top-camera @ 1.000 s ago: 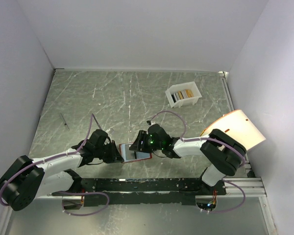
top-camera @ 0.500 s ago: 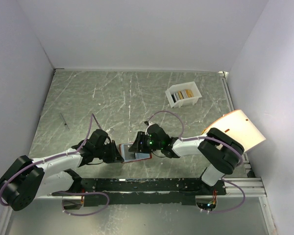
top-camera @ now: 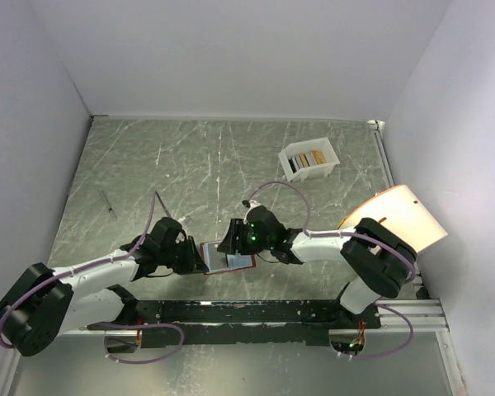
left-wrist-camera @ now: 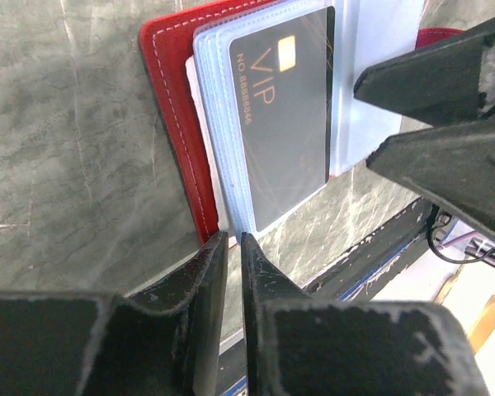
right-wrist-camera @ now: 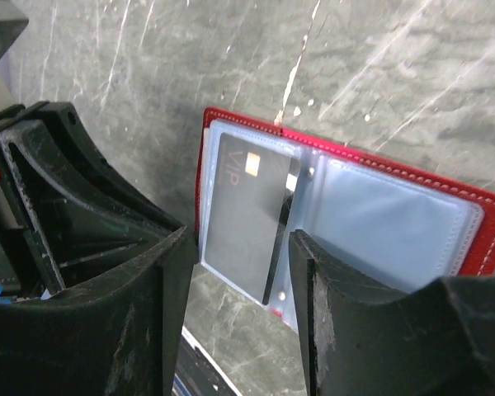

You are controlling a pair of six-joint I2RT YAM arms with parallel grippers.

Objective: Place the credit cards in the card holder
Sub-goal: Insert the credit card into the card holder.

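Now, step: slide VIP card [right-wrist-camera: 247,219] deep into red wallet [right-wrist-camera: 478,239].
Left fingers [left-wrist-camera: 194,285]: almost pressed together.
Right fingers [right-wrist-camera: 161,285]: spread.

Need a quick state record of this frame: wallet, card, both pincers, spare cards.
card holder: open flat, pockets up
dark card: marked VIP, on the holder's pocket leaf; fully seated or not, unclear
left pincer: jaws nearly together at the holder's corner; grip unclear
right pincer: open, one finger either side of the dark card, not closed on it
white box: back right, spare cards inside
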